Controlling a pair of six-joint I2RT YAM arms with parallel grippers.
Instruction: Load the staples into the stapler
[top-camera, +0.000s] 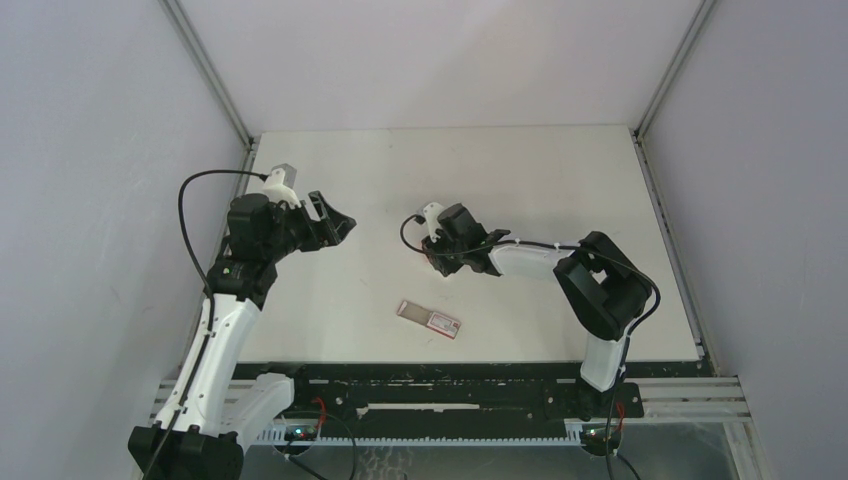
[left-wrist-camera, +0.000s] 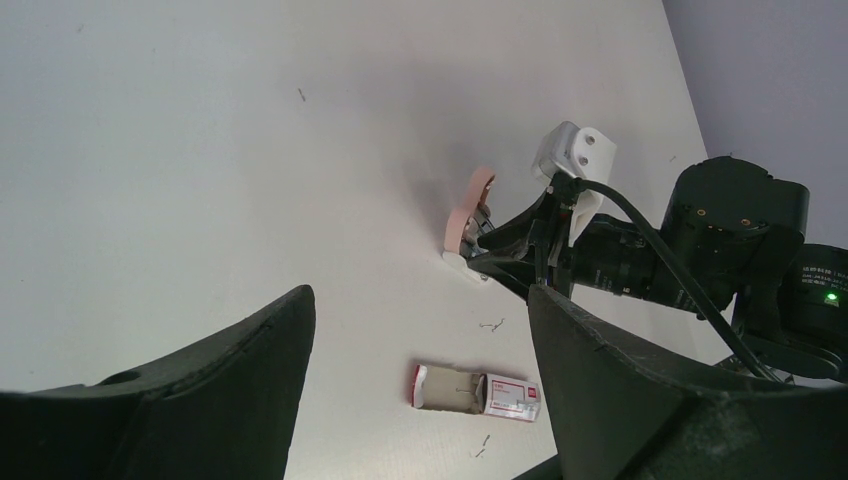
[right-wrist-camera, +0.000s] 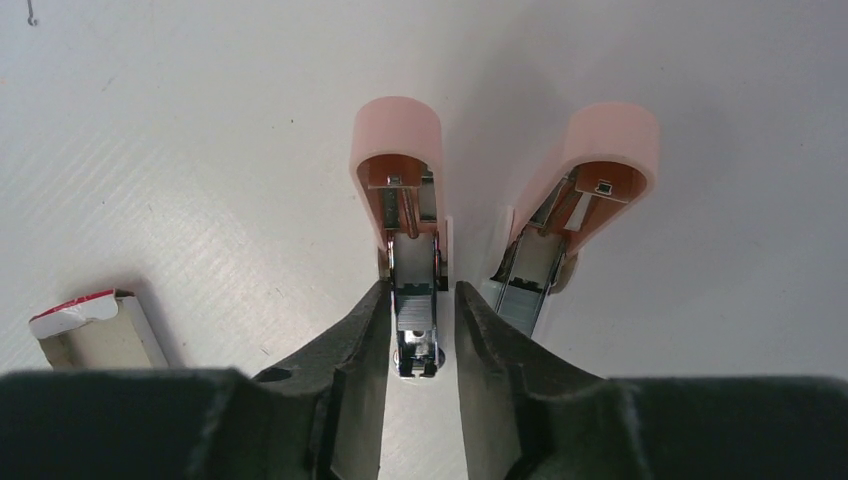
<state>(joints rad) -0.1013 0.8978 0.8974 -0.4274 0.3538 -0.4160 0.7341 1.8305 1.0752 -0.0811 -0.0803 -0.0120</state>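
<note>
The pink stapler (right-wrist-camera: 395, 150) lies hinged open on the white table, its metal magazine (right-wrist-camera: 415, 320) pointing at the camera and its pink lid (right-wrist-camera: 605, 150) standing up at the far end. My right gripper (right-wrist-camera: 420, 300) is closed narrowly on the magazine arm, one finger on each side. The stapler also shows in the left wrist view (left-wrist-camera: 468, 210), and is mostly hidden under the gripper (top-camera: 440, 257) in the top view. The staples' pink-red box (top-camera: 428, 317) lies slid open near the front (left-wrist-camera: 477, 391). My left gripper (top-camera: 333, 222) is open, empty and raised at the left.
A few loose bent staples (left-wrist-camera: 490, 323) lie on the table near the box. The right arm (top-camera: 600, 285) reaches across from the right. Grey walls and metal frame rails close in the table's left, right and back edges.
</note>
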